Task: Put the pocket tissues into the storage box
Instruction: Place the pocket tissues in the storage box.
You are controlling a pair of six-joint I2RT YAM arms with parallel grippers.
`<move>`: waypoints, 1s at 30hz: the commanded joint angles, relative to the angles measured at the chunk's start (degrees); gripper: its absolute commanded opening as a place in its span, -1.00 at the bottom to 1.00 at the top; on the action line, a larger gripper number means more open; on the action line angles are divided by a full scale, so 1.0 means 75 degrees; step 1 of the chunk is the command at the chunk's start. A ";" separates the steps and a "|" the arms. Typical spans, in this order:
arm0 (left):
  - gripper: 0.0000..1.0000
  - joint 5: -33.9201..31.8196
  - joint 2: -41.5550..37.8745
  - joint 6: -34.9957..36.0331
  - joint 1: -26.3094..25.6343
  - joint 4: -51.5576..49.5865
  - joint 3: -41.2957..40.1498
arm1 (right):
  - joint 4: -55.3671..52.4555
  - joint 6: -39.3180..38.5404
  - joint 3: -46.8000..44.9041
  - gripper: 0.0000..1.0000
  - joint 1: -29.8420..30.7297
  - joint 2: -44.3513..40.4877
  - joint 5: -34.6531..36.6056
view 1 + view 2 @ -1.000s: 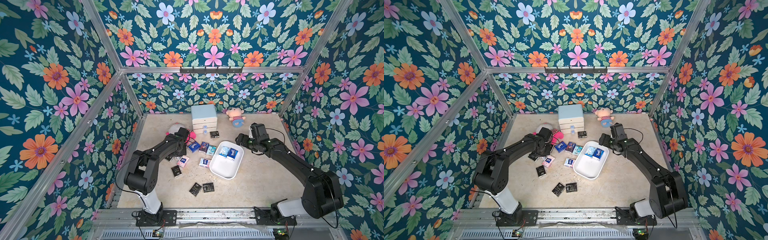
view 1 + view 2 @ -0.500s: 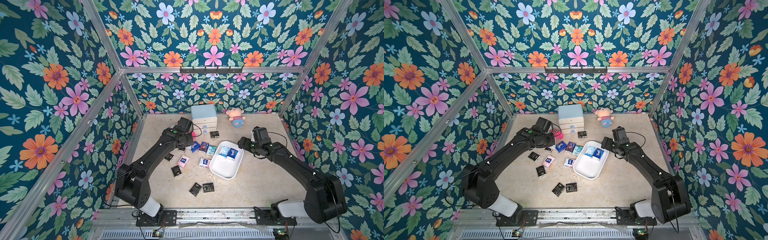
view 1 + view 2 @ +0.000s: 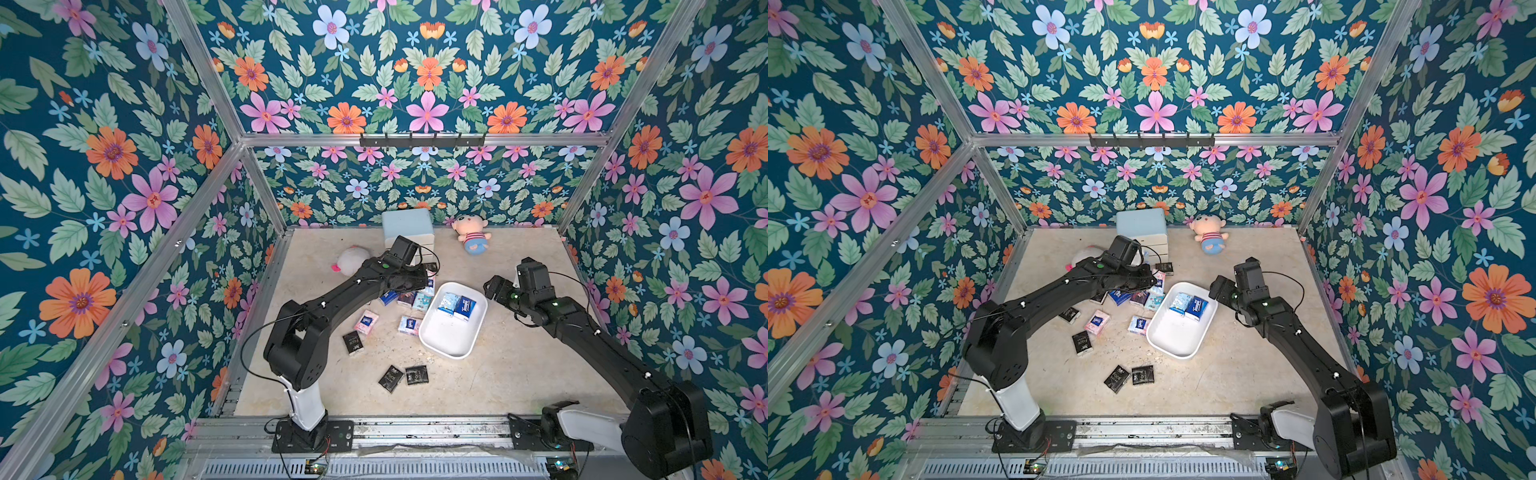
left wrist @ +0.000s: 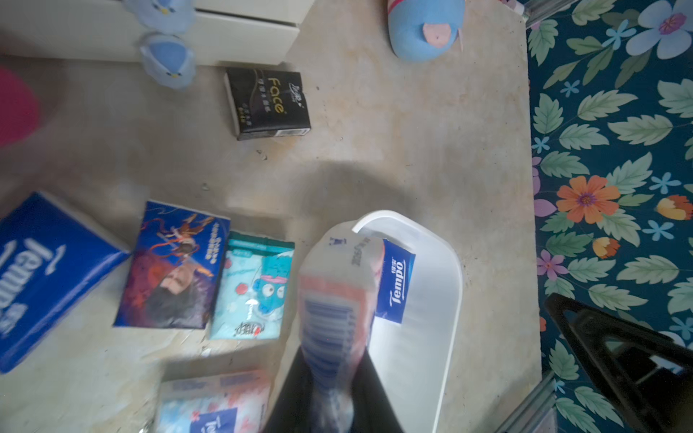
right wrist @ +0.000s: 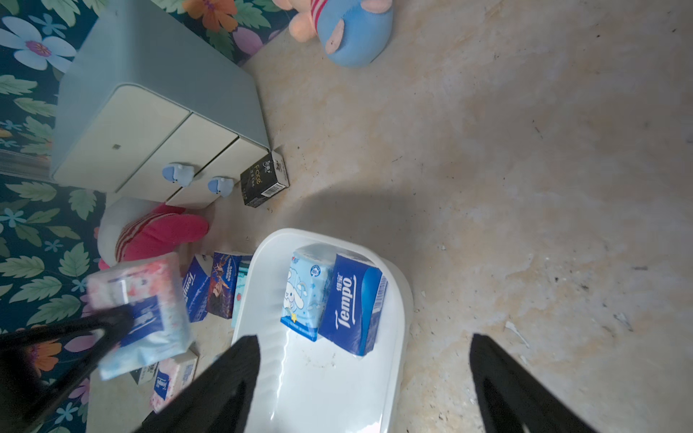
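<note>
Tabletop [image 3: 519, 374], storage box [image 3: 446, 347] with 2 pocket tissues [image 3: 464, 308], left gripper [image 4: 332, 380] clamping 1

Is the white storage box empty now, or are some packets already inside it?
Not empty. The storage box holds two side by side: a light blue packet and a dark blue packet.

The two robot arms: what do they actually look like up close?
Both the left arm and right arm are black, with chunky rounded joints and a white base section standing on a metal rail. Thin black cables loop off them, and a small green light glows near each wrist. The fingers are flat black wedges.
</note>
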 commanded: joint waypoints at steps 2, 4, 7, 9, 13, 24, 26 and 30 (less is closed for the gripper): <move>-0.69 0.0658 0.0574 0.0096 -0.0263 0.0317 0.0343 | -0.0035 0.0248 -0.0252 0.85 -0.0005 -0.0412 0.0393; -0.69 0.0736 0.0899 0.0077 -0.0376 0.0501 0.0489 | -0.0003 0.0325 -0.0434 0.85 -0.0018 -0.0544 0.0416; -0.69 0.0794 0.1346 0.0100 -0.0467 0.0514 0.0870 | 0.0074 0.0486 -0.0653 0.85 -0.0029 -0.0599 0.0260; -0.68 0.0827 0.1578 0.0121 -0.0478 0.0443 0.1121 | 0.0149 0.0546 -0.0753 0.85 -0.0022 -0.0615 0.0187; -0.63 0.0677 0.1940 0.0355 -0.0479 0.0182 0.1593 | 0.0195 0.0513 -0.0747 0.85 -0.0024 -0.0520 0.0190; -0.57 0.0548 0.2328 0.0569 -0.0560 -0.0387 0.2099 | 0.0064 0.0218 -0.0513 0.85 -0.0041 -0.0305 0.0213; -0.56 0.0561 0.2315 0.0567 -0.0555 -0.0404 0.2067 | 0.0054 0.0191 -0.0513 0.85 -0.0041 -0.0293 0.0202; -0.55 0.0548 0.2216 0.0578 -0.0618 -0.0495 0.1982 | 0.0036 0.0202 -0.0579 0.85 -0.0038 -0.0327 0.0126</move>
